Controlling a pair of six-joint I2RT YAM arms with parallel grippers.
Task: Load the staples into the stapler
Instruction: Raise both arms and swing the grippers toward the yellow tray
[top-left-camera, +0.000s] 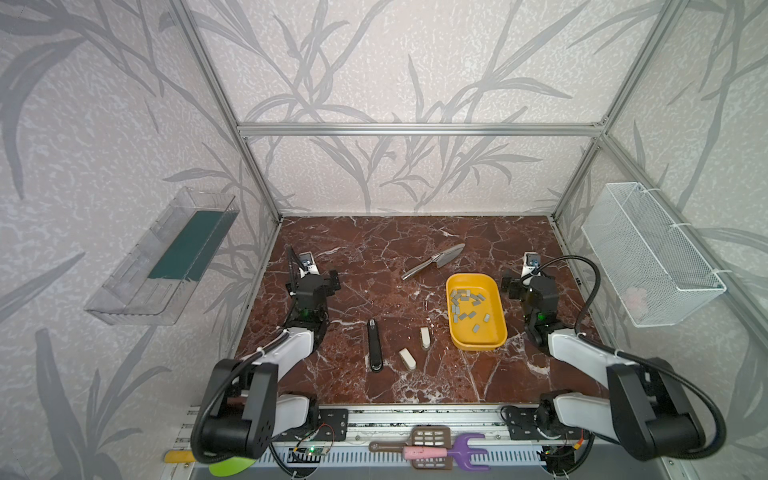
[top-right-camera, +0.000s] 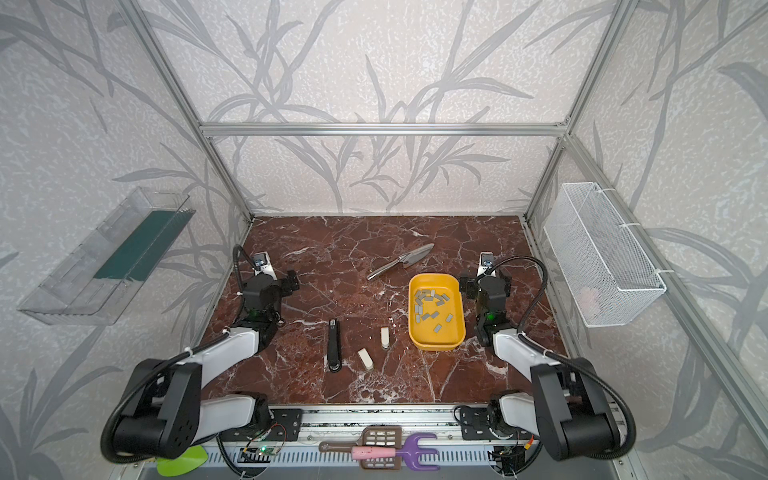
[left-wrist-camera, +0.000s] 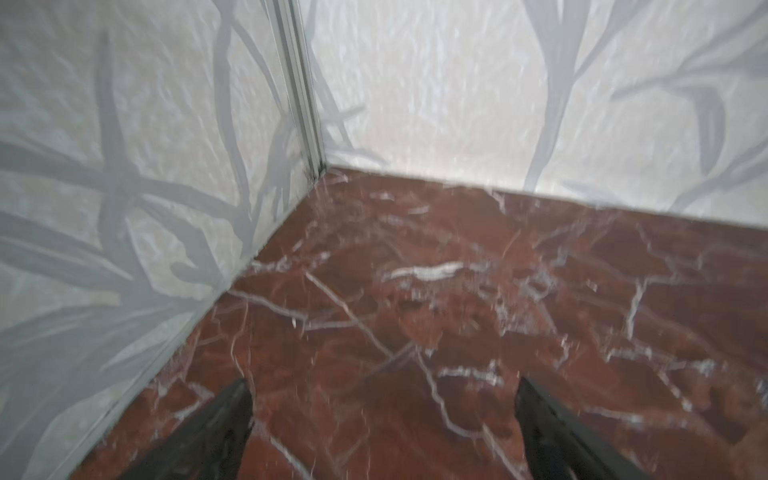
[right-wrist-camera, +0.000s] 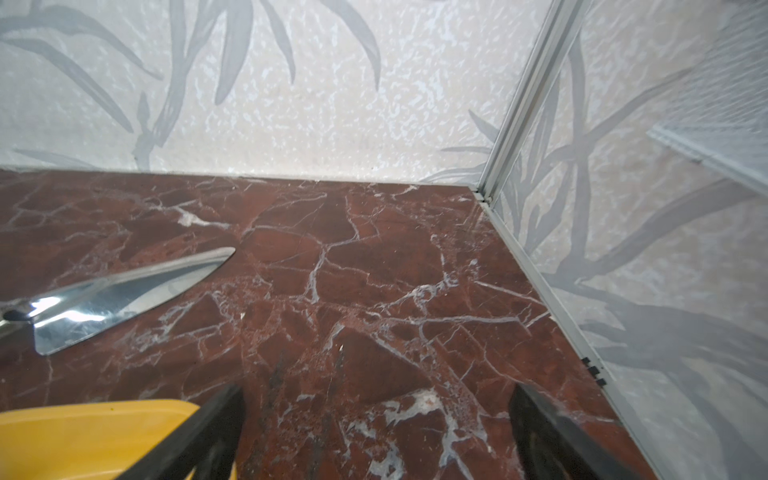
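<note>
Several small grey staples (top-left-camera: 468, 306) (top-right-camera: 432, 305) lie loose in a yellow tray (top-left-camera: 478, 344) (top-right-camera: 436, 343) right of centre; the wrist view shows only the tray's corner (right-wrist-camera: 95, 436). A long black stapler (top-left-camera: 375, 345) (top-right-camera: 333, 344) lies shut at front centre. Two small beige staplers (top-left-camera: 424, 337) (top-left-camera: 407, 359) lie to its right. My left gripper (top-left-camera: 311, 279) (left-wrist-camera: 383, 382) hovers open and empty by the left wall, facing the back corner. My right gripper (top-left-camera: 528, 279) (right-wrist-camera: 377, 388) hangs open and empty just right of the tray.
A shiny metal trowel-like blade (top-left-camera: 434, 261) (right-wrist-camera: 124, 299) lies behind the tray. A clear bin (top-left-camera: 162, 257) hangs on the left wall and a white mesh basket (top-left-camera: 652, 253) on the right wall. Toy garden tools (top-left-camera: 428, 448) rest on the front rail.
</note>
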